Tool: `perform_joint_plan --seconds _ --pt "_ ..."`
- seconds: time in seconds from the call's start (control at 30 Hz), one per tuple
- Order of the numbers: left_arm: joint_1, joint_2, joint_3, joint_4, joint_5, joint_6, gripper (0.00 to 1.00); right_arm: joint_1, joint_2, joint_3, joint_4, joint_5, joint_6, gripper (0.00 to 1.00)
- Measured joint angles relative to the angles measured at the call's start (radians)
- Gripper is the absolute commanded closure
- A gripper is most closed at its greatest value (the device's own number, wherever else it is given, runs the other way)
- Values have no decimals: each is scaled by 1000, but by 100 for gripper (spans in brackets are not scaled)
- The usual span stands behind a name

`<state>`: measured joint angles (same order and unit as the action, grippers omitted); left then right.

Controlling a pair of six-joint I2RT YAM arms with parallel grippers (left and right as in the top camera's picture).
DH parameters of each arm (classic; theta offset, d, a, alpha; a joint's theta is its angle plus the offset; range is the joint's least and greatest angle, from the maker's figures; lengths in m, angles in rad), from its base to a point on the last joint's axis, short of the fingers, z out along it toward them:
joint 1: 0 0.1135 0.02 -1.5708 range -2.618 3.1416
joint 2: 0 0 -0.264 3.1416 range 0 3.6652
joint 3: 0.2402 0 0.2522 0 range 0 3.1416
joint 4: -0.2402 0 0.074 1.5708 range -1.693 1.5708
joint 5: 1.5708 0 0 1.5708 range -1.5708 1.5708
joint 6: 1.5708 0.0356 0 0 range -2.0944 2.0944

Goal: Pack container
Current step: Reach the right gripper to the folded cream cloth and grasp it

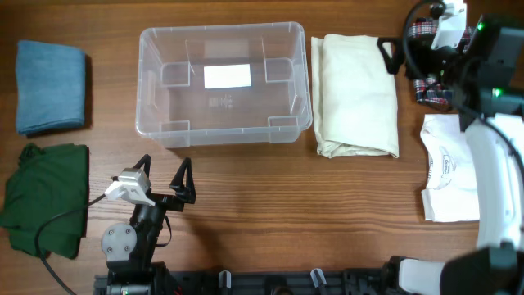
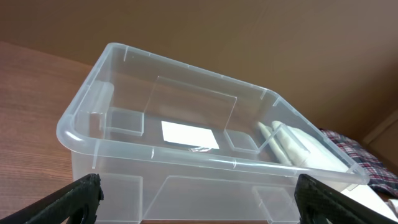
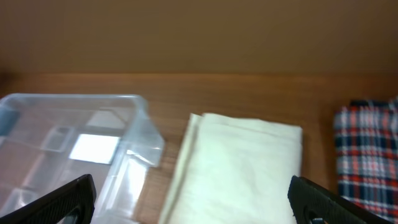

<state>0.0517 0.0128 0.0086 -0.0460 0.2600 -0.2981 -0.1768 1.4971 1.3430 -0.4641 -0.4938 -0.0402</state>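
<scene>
The clear container [image 1: 225, 129] stands at the back middle of the table, with only a white label [image 1: 227, 76] on its base. It also shows in the left wrist view [image 2: 205, 163] and in the right wrist view [image 3: 140, 134]. My left gripper [image 1: 164, 176] is open and empty just in front of the container's near wall, its jaws [image 2: 199, 205] facing that wall. My right gripper [image 1: 396, 51] is open and empty at the back right, beside a folded cream cloth [image 1: 356, 94]. Its jaws [image 3: 196, 205] hang above that cloth [image 3: 242, 162].
A folded blue cloth [image 1: 51, 86] and a dark green cloth [image 1: 45, 197] lie at the left. A plaid cloth [image 1: 430, 86] lies at the back right, partly under my right arm, also in the right wrist view [image 3: 367, 155]. A white printed shirt [image 1: 450, 168] lies at the right.
</scene>
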Motion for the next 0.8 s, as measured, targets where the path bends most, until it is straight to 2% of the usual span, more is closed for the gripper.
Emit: perform_joint_plan --seconds 0.13,0.3,0.53,0.8 --pt "0 0 0 0 0 0 0 -102 108 6 -1 -36 -16 0" --pt "0 0 0 0 0 0 0 -195 233 8 -21 -174 -106 0" --pt "0 0 0 0 0 0 0 -205 431 10 -97 -318 -253 0" --pt "0 0 0 0 0 0 0 -205 571 10 -99 -337 -330 0"
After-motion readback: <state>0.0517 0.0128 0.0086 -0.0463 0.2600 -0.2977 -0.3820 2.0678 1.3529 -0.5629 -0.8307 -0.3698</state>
